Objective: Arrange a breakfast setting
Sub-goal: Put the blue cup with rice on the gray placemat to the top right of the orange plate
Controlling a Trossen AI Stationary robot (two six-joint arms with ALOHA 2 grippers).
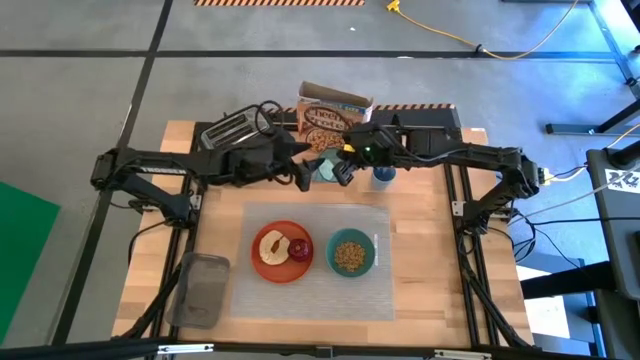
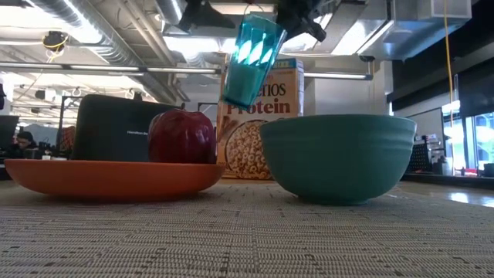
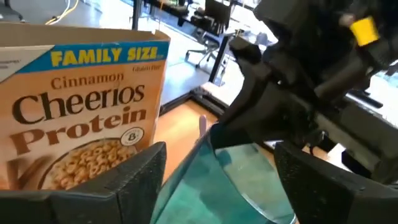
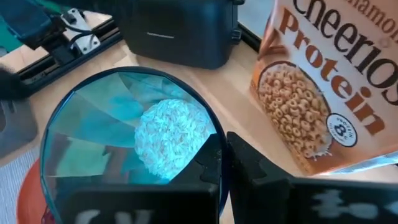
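Tumbler [image 2: 248, 60] handover in mid-air: right gripper [image 4: 224, 163] pinched on rim, left gripper [image 3: 214, 163] spread around body. Next, probably: left closes, right releases, lowering toward placemat [image 1: 385, 290].

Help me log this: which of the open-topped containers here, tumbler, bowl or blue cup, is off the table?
The green tumbler: it hangs tilted in the air, its rim pinched by the right gripper. The teal bowl rests on the placemat, the blue cup on the table.
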